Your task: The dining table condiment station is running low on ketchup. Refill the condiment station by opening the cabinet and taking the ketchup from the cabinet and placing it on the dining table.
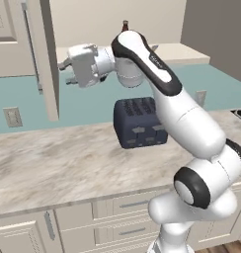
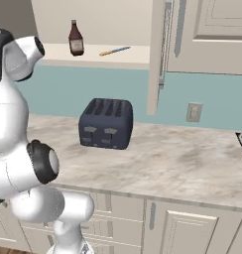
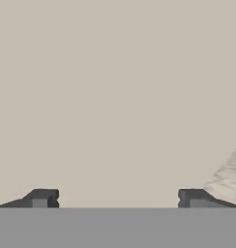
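- Leftmost in the left base view, the cabinet (image 1: 46,59) stands with its door swung out edge-on toward the room, so the opening step looks done.
- Just right of that door edge, the gripper (image 1: 67,71) hangs in front of the open shelf, pointing left; in the hand view its two dark fingertips (image 3: 42,197) sit far apart with only plain beige between them, so the jaws are spread wide and hold nothing.
- Further right and behind the arm's upper link, the ketchup (image 1: 125,25) shows only by its neck and cap; the right base view gives it whole, upright on the beige inner shelf (image 2: 108,54), well apart from the gripper.
- Beside the bottle on that shelf lies a knife (image 2: 114,50) with a yellow handle, near it but not touching.
- Below, a dark toaster (image 1: 140,123) stands on the wall counter (image 1: 53,158), under the shelf.
- By my reading, the task is early on: cabinet open, bottle not yet grasped, and the carry to the dining table all left to do.
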Motion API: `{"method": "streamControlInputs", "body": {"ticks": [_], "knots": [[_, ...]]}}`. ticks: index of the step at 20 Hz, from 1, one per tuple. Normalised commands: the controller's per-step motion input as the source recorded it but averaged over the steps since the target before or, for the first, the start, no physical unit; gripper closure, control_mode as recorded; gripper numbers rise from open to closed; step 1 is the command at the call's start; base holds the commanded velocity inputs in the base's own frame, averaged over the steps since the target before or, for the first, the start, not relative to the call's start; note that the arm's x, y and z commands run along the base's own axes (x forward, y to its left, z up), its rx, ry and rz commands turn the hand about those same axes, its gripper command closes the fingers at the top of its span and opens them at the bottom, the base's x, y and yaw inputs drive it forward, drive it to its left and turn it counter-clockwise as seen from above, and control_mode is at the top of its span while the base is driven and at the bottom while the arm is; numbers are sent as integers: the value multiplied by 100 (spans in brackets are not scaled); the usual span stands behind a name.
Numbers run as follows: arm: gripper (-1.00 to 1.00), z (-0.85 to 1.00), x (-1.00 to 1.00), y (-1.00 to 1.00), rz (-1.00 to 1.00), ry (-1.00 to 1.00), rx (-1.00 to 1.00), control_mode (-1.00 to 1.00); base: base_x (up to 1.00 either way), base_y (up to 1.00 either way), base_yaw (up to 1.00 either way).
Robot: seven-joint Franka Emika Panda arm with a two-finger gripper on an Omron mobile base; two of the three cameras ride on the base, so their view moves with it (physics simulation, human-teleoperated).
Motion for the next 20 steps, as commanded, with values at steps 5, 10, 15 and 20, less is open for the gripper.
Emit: {"method": "streamControlInputs", "body": {"ticks": [5,10,15,20], "knots": [[-100,-36,-72,-59,-24,-29,-8,-100,0,0,0],[-100,-4,-34,-49,-27,-28,-13,-100,0,0,0],[-100,25,1,-59,-30,-22,-11,-100,0,0,0],[-100,34,2,-52,-33,-18,-11,-100,0,0,0]]}}
